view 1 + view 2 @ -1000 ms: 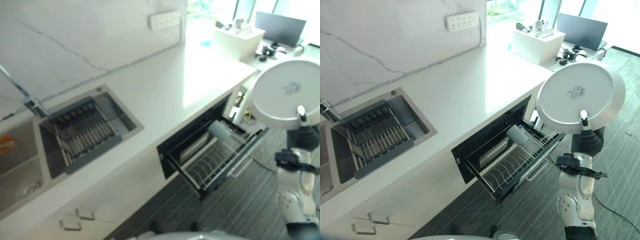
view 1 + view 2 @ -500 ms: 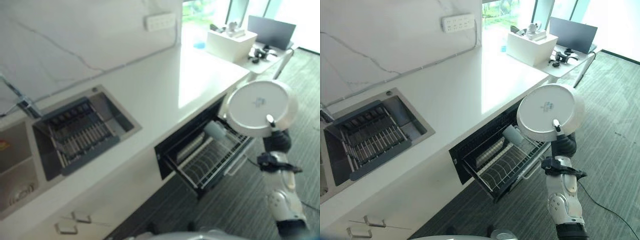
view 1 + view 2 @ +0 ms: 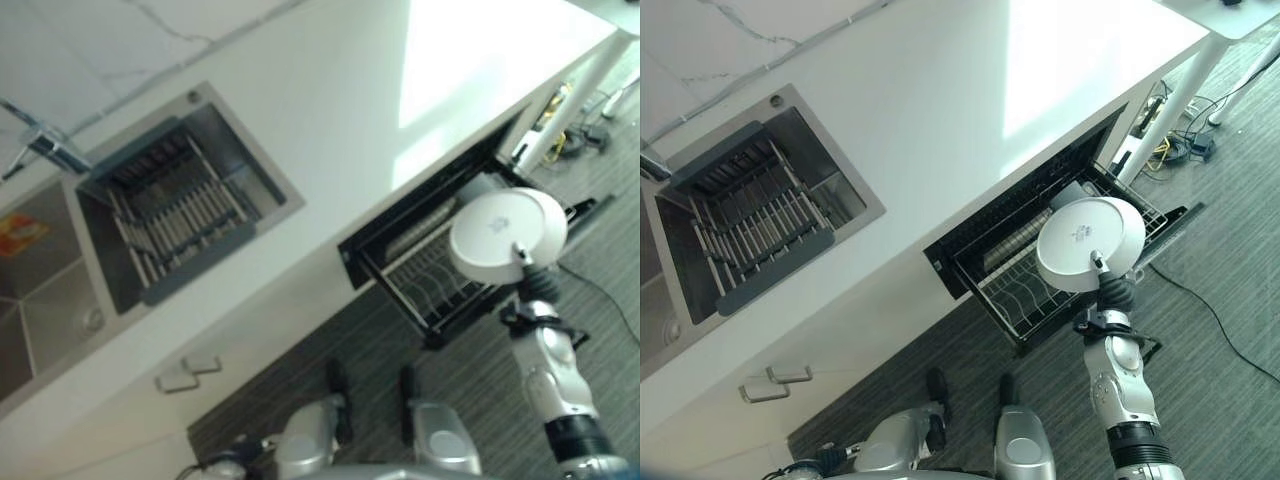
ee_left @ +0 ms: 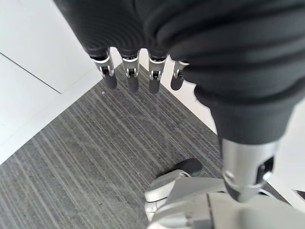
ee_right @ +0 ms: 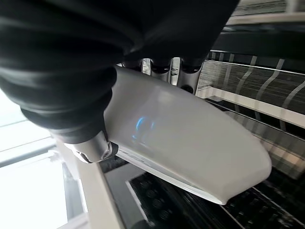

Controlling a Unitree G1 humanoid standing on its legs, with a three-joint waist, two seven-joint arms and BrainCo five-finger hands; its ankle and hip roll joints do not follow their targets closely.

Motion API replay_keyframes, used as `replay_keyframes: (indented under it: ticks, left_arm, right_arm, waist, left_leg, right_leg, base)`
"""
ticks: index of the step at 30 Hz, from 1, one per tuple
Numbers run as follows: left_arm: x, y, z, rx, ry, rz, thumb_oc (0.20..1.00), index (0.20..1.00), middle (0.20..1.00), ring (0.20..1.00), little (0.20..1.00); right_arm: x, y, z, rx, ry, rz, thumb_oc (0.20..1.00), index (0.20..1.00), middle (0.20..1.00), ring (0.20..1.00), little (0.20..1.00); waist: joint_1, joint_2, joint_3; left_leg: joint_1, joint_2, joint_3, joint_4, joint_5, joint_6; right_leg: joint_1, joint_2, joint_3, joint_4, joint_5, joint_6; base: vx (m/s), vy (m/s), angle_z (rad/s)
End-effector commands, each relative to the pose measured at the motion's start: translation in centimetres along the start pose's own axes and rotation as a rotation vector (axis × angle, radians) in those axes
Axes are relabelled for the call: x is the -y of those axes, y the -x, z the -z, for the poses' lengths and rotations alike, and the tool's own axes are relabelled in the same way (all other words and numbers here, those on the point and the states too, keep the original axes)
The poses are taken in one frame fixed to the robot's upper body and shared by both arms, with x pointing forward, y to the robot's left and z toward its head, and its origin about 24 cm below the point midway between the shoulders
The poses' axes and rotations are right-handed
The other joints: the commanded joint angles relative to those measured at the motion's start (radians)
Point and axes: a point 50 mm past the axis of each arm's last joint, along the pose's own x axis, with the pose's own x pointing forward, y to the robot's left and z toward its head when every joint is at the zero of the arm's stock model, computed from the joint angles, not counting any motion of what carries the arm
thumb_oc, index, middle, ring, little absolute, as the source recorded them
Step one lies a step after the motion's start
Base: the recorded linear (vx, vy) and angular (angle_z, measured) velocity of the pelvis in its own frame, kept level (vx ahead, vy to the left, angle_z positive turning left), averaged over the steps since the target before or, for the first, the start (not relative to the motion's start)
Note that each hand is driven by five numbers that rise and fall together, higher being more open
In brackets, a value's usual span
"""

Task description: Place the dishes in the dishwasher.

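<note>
The pulled-out wire rack point(image 3: 1040, 285) of the dishwasher point(image 3: 985, 245) is overhung by the white plate point(image 3: 1088, 243) pinched in the right hand point(image 3: 1114, 290) — the way down to its right part is blocked by the plate itself. A grey cup point(image 3: 1072, 195) is seen at the far side of the rack. The surface point(image 3: 920, 120) above is bare. Open floor point(image 4: 71, 162) is seen beneath the loosely extended fingers point(image 4: 131, 78) of the left hand point(image 4: 200, 57).

A white surface point(image 3: 940, 130) runs from near left to far right, with a steel sink point(image 3: 750, 225) sunk into it at the left. Grey striped carpet point(image 3: 1230, 400) covers the floor. Bright light glares on the surface's far right end.
</note>
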Motion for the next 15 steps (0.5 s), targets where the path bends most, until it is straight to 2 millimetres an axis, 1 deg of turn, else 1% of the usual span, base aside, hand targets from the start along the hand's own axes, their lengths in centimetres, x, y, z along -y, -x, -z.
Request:
replay_keyframes:
  ticks: [1, 4, 9, 12, 15]
  left_arm:
    - [-0.9, -0.1, 0.4, -0.011, -0.002, -0.003, 1.000, 1.000, 1.000, 1.000, 1.000]
    - [-0.9, -0.2, 0.3, 0.001, 0.023, 0.003, 1.000, 1.000, 1.000, 1.000, 1.000]
    - [-1.0, -0.2, 0.0, 0.013, 0.024, 0.013, 1.000, 1.000, 1.000, 1.000, 1.000]
    - [-1.5, -0.2, 0.3, 0.002, 0.021, -0.004, 1.000, 1.000, 1.000, 1.000, 1.000]
    - [-2.4, -0.2, 0.5, -0.015, 0.023, -0.019, 1.000, 1.000, 1.000, 1.000, 1.000]
  right_arm:
    - [-2.1, -1.6, -3.2, 0.159, 0.084, -0.069, 0.200, 0.200, 0.200, 0.200, 0.200]
    - [-2.4, -1.7, -3.0, 0.164, 0.179, -0.081, 0.200, 0.200, 0.200, 0.200, 0.200]
    - [-3.0, -2.5, -3.7, 0.183, 0.324, -0.092, 0.200, 0.200, 0.200, 0.200, 0.200]
    - [-3.1, -3.1, -4.4, 0.177, 0.410, -0.092, 0.200, 0.200, 0.200, 0.200, 0.200]
    - [-3.0, -4.1, -4.6, 0.117, 0.556, -0.133, 0.200, 0.200, 0.200, 0.200, 0.200]
  waist:
    - [0.019, -0.031, -0.043]
    - [0.023, -0.030, -0.033]
    - [0.037, -0.029, -0.020]
    - [0.051, -0.038, -0.022]
    - [0.069, -0.054, -0.027]
  left_leg:
    - [-0.037, 0.051, -0.131, 0.127, -0.111, -0.053]
    - [-0.048, 0.049, -0.131, 0.129, -0.109, -0.051]
    - [-0.063, 0.046, -0.135, 0.131, -0.107, -0.048]
    - [-0.067, 0.048, -0.139, 0.138, -0.110, -0.048]
    - [-0.066, 0.049, -0.149, 0.148, -0.114, -0.048]
  right_leg:
    - [-0.068, -0.079, -0.032, 0.145, -0.077, 0.042]
    - [-0.082, -0.079, -0.033, 0.149, -0.074, 0.043]
    - [-0.094, -0.080, -0.038, 0.151, -0.070, 0.043]
    - [-0.088, -0.079, -0.048, 0.151, -0.071, 0.043]
    - [-0.074, -0.074, -0.053, 0.138, -0.068, 0.042]
  base:
    - [-0.05, 0.045, 0.06]
    - [-0.03, 0.041, 0.10]
    - [-0.03, 0.023, 0.09]
    - [0.00, -0.018, 0.12]
    - [0.01, -0.028, 0.14]
